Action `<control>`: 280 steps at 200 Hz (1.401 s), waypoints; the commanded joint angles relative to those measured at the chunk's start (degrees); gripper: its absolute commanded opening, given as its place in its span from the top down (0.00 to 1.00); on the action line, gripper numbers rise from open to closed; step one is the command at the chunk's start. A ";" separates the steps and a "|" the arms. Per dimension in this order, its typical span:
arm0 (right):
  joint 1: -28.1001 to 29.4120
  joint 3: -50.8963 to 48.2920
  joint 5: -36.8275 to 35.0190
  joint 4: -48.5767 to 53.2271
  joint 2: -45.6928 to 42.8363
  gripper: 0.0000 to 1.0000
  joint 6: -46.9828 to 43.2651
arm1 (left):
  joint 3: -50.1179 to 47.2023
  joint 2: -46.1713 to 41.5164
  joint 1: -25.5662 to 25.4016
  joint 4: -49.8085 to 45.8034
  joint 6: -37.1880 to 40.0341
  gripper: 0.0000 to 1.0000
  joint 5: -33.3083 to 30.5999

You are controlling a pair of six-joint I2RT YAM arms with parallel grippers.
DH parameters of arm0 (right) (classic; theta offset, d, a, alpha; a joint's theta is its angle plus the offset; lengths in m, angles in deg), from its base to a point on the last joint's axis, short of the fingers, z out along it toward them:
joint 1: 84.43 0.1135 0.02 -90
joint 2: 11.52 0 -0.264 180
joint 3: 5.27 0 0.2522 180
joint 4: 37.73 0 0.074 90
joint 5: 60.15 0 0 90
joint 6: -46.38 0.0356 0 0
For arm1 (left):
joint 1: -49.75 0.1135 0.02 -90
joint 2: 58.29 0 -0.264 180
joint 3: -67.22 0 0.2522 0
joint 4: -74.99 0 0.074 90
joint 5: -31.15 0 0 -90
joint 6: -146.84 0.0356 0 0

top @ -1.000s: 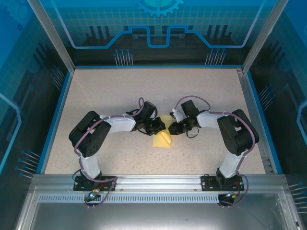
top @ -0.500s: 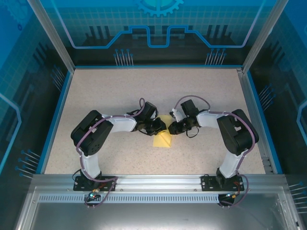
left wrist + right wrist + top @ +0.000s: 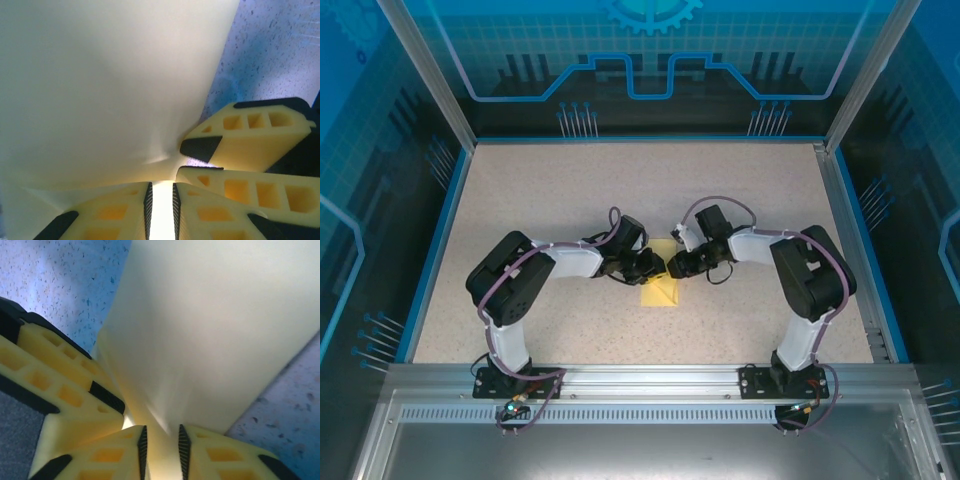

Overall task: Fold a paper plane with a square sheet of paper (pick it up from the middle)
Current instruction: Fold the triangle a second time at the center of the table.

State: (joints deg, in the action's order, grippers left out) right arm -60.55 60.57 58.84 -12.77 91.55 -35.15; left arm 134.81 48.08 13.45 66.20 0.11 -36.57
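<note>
1. at the middle of the table (image 3: 550,190), seen from above, the square sheet of paper (image 3: 660,294) sits between the two arms. its near part is exposed and its far part shows between and beyond the gripper heads. a fold line appears to cross the exposed part.
2. left gripper (image 3: 653,266) and right gripper (image 3: 674,268) meet tip to tip over the middle of the sheet, just beside each other. both arms are bent inward from their bases.
3. left wrist view: the left gripper (image 3: 160,195) has its jaws part open, with a clear gap between the black pads. finding: not clamped on the sheet. the sheet (image 3: 110,85) spreads upward and to the left from the jaws.
4. same view: the right gripper's fingers (image 3: 250,137) enter from the right. their tips are against the same edge of the paper, just beside the left gripper's own.
5. right wrist view: the right gripper (image 3: 161,437) is likewise part open, with paper showing between its fingers. finding: not clamped on the sheet. the sheet (image 3: 215,330) runs upward and to the right.
6. same view: the left gripper's fingers (image 3: 65,375) stand at the left, touching the paper's edge.
7. speckled table surface shows beside the sheet in both wrist views. whether the part at the grippers is clear of the table cannot be told.
</note>
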 commanded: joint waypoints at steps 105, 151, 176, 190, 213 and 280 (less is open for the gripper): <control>-1.63 -8.08 4.90 -0.88 -8.47 0.51 11.27 | -0.31 -1.16 -0.52 1.03 -0.32 0.79 -0.13; -1.65 -7.62 8.00 -3.18 -5.56 0.58 12.01 | -0.03 -1.25 -0.46 0.74 -0.32 0.79 -0.22; -1.64 -7.63 8.92 -4.22 -5.00 0.76 12.17 | 0.04 -1.50 -0.49 0.63 -0.27 0.79 -0.13; -1.73 -7.71 8.80 -4.74 -5.07 0.85 12.31 | 0.05 -1.95 -0.49 0.30 0.08 0.79 -0.29; -1.79 -8.08 8.92 -5.98 -4.82 0.94 13.44 | -0.16 -4.16 -0.53 -2.14 1.39 0.73 -1.69; 1.50 -11.43 7.13 -15.92 -8.16 0.98 24.70 | -4.14 -17.72 -0.28 -13.85 5.01 0.56 -14.12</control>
State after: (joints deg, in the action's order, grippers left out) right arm -60.90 50.51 66.73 -23.68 85.78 -16.33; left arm 132.64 35.66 13.45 59.82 2.77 -43.28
